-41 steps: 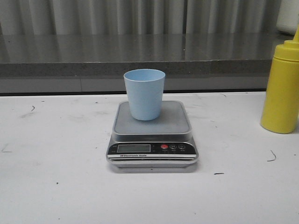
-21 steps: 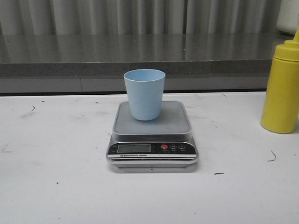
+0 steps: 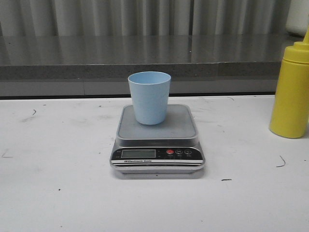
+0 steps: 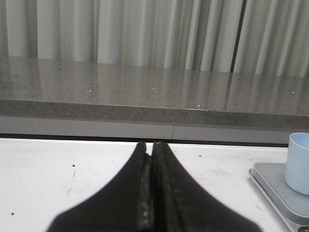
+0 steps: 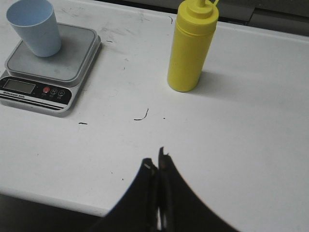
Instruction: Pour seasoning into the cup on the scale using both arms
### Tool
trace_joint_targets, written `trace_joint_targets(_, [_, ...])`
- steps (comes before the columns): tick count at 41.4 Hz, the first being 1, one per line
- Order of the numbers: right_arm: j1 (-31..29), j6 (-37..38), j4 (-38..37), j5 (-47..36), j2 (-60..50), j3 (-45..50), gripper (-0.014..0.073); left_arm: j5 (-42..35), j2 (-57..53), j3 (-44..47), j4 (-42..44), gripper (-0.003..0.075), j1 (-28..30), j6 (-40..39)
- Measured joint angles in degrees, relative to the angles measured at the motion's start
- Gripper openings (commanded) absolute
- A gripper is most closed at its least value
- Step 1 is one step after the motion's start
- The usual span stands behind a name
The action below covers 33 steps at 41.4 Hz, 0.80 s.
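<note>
A small pale blue plastic cup [image 3: 149, 97] stands upright on the flat silver kitchen scale [image 3: 157, 140], near the back of its steel top. The scale sits in the middle of the white surface [image 3: 58, 193]. A tall yellow plastic squeeze bottle [image 3: 290, 92] stands upright on the surface, well apart from the scale, on the right. The left arm's black fingers [image 4: 151, 159] are pressed together and hold nothing. The right arm's black fingers [image 5: 155, 166] are pressed together too, holding nothing, above bare surface near the bottle.
</note>
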Motion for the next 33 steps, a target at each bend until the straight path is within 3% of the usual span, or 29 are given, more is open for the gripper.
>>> trace_joint_targets(21, [-1.52, 0.00, -3.32, -3.18, -2.57, 3.49, -0.0118, 0.00, 0.00, 0.00, 0.00, -0.0020, 0.00, 0.00])
trace_joint_targets(27, [-4.36, 0.00, -3.86, -11.42, -7.46, 12.66, -0.0117, 0.00, 0.00, 0.00, 0.00, -0.0020, 0.00, 0.00])
trace_joint_targets(33, [-7.14, 0.00, -3.71, -26.51, -13.19, 23.72, -0.0117, 0.00, 0.00, 0.00, 0.00, -0.0020, 0.00, 0.00])
